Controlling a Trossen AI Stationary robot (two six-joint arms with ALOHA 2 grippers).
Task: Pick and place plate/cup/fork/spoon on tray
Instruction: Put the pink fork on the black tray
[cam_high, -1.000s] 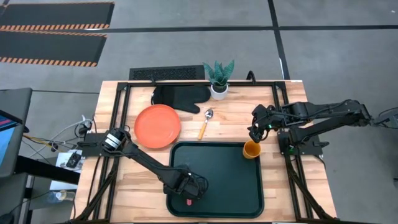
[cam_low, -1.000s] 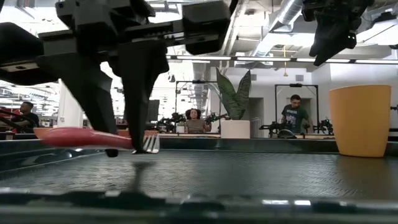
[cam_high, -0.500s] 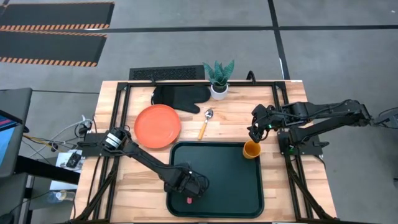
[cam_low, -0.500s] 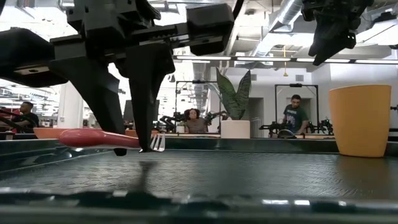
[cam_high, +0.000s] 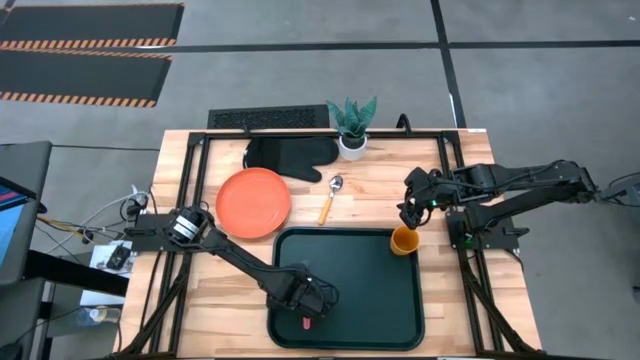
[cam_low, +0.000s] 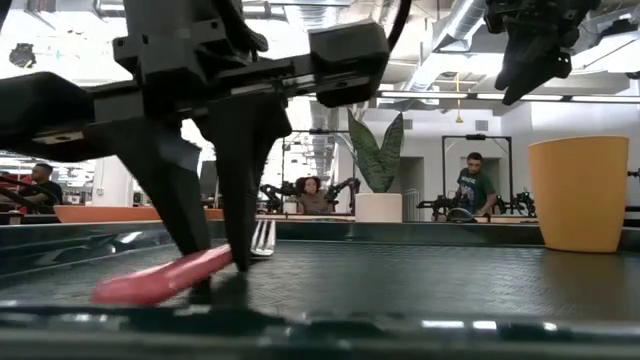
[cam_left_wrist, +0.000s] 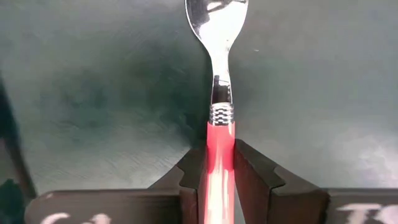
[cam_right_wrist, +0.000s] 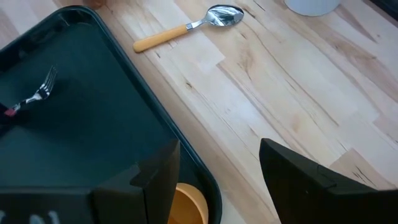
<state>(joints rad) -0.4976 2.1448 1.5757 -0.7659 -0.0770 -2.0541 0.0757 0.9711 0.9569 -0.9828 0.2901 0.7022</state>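
The fork (cam_low: 175, 279), with a red-pink handle and silver tines (cam_left_wrist: 217, 17), is over the near part of the dark tray (cam_high: 370, 300). My left gripper (cam_high: 305, 300) is shut on it, low over the tray floor. The orange cup (cam_high: 404, 240) stands upright in the tray's far right corner. My right gripper (cam_high: 409, 212) hangs open above the cup (cam_right_wrist: 186, 205) and touches nothing. The orange-red plate (cam_high: 253, 203) and the yellow-handled spoon (cam_high: 329, 199) lie on the table beyond the tray. My left gripper pinches the fork's red handle (cam_left_wrist: 219, 146) between its two fingers (cam_left_wrist: 252, 180), close to the metal neck. The fingers point down and lie across the handle. The fork is tilted: the handle's free end (cam_low: 115, 291) rests on the tray floor and the tines (cam_low: 263, 237) stand raised.
A black oven mitt (cam_high: 290, 157) and a white pot with a green plant (cam_high: 352, 132) sit at the table's far edge. Bare wood lies to the right of the spoon. People sit in the room behind the table in the low view.
My left gripper has gone down toward the tray floor with the fork. The fork was level and clear of the tray; it has tipped, so its handle end now rests on the tray and its tines point up.
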